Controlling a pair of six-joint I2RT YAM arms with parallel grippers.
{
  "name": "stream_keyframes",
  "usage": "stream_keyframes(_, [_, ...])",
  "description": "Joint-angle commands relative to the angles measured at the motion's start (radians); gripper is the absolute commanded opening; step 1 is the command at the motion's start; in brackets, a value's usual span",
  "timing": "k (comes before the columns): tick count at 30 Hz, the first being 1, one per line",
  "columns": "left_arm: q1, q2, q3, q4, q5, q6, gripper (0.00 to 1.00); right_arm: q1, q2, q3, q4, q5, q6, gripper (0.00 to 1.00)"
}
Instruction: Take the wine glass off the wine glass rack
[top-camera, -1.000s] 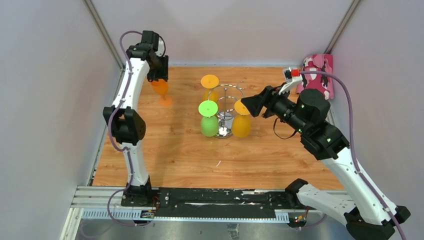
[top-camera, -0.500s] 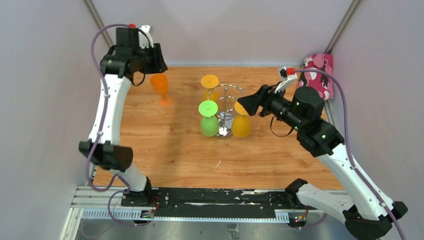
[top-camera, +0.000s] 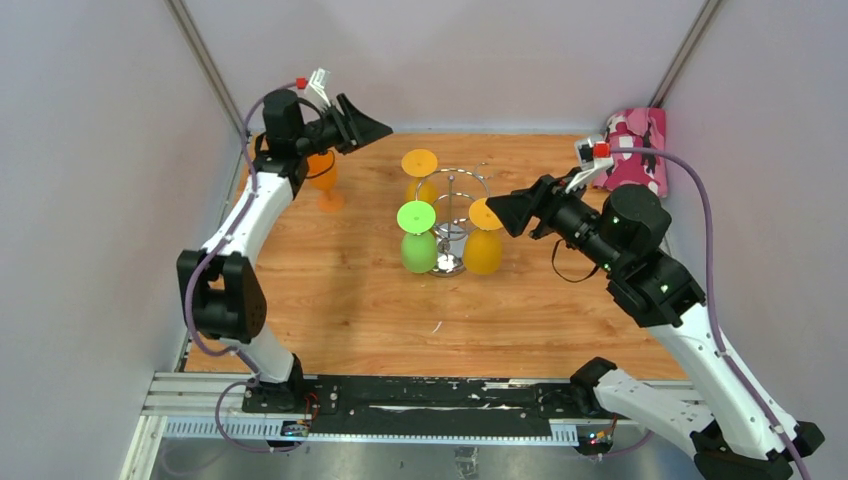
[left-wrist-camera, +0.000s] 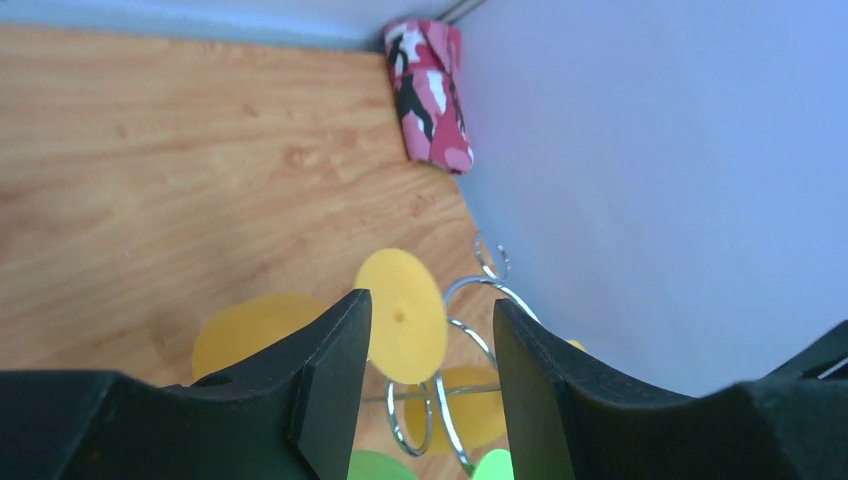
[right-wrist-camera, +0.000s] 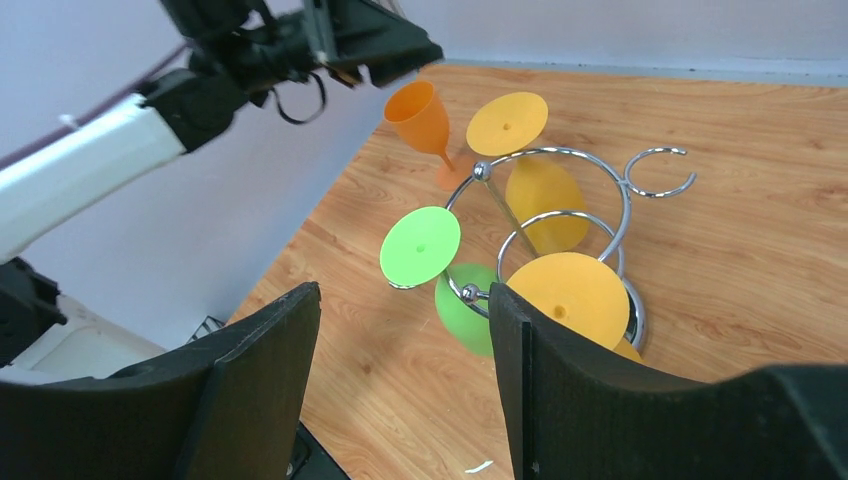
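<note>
From the top view, the wine glass rack (top-camera: 448, 265) stands mid-tabletop (top-camera: 350, 310) and carries three glasses hung upside down. These are a green wine glass (top-camera: 418, 250) on the near left, an amber wine glass (top-camera: 483, 252) on the near right and a yellow wine glass (top-camera: 420, 163) at the back. An orange wine glass (top-camera: 322, 180) stands upright on the tabletop at the far left, well apart from the rack. The left tool (top-camera: 375, 125) hangs above and just right of it, fingers parted and gripping nothing. The right tool (top-camera: 497, 213) is spread wide just beside the amber glass's foot and holds nothing. A pink camouflage roll (top-camera: 635, 150) lies in the far right corner.

In the left wrist view, the open fingers (left-wrist-camera: 330, 390) frame the yellow glass's round foot (left-wrist-camera: 400, 315), with the chrome loops of the rack (left-wrist-camera: 470, 290) behind it. The pink roll (left-wrist-camera: 430, 95) lies against the wall.

In the right wrist view, the wide-apart fingers (right-wrist-camera: 270, 360) look down on the rack (right-wrist-camera: 560, 160). The green foot (right-wrist-camera: 420, 245) and amber foot (right-wrist-camera: 568, 285) are nearest, and the orange glass (right-wrist-camera: 420, 115) is beyond, under the left tool (right-wrist-camera: 400, 45).
</note>
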Motion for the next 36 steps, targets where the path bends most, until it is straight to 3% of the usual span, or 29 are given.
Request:
stream_keyframes(1, [0.002, 0.064, -0.023, 0.22, 0.115, -0.168, 0.53, -0.016, -0.028, -0.015, 0.0, 0.019, -0.02, 0.67])
stream_keyframes(18, [-0.02, 0.12, -0.183, 0.221, 0.114, -0.118, 0.48, -0.015, -0.027, -0.025, 0.014, 0.032, -0.008, 0.67])
stream_keyframes(30, [-0.059, 0.195, -0.109, 0.221, 0.109, -0.129, 0.47, -0.015, -0.042, -0.028, 0.019, 0.042, -0.017, 0.67])
stream_keyframes(36, [-0.067, 0.212, -0.087, 0.221, 0.107, -0.13, 0.36, -0.015, -0.038, -0.028, 0.026, 0.035, -0.019, 0.67])
